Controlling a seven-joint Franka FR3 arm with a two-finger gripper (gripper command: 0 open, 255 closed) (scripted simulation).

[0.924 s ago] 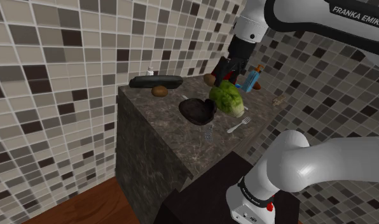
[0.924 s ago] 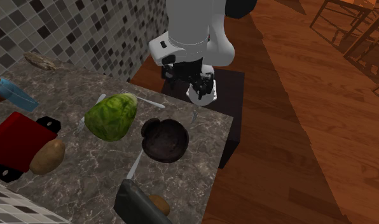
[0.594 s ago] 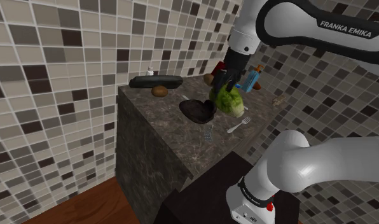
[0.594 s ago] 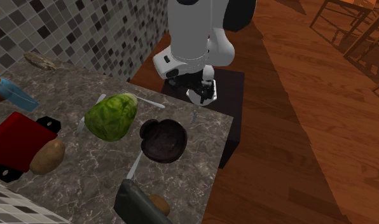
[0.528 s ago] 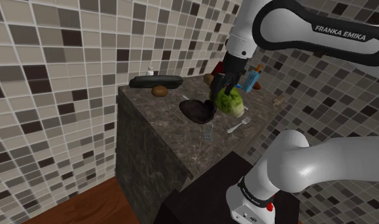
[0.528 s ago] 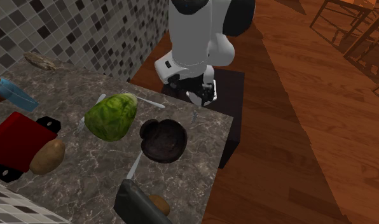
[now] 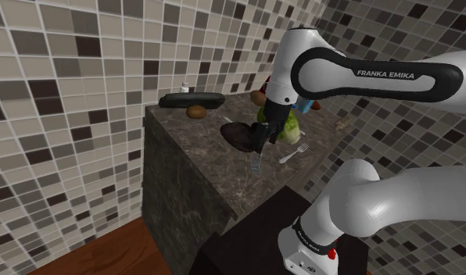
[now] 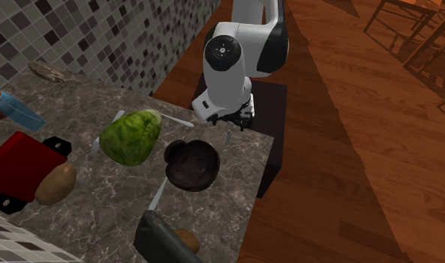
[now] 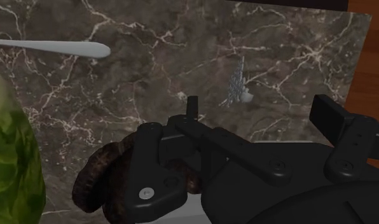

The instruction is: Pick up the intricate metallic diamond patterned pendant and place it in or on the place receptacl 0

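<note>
stage: approach | hand (image 9: pixel 261 109) apart, empty, near pendant (image 9: pixel 236 90); nothing grasped | to do: grasp, carry to dark bowl (image 8: pixel 193 165) (the likely receptacle)

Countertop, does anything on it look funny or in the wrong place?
Nothing is spilled or broken. The one odd thing is the small metallic pendant: it lies close to the marble counter's edge, a piece of jewellery among kitchen things like the lettuce, the dark bowl and the fork.
</note>
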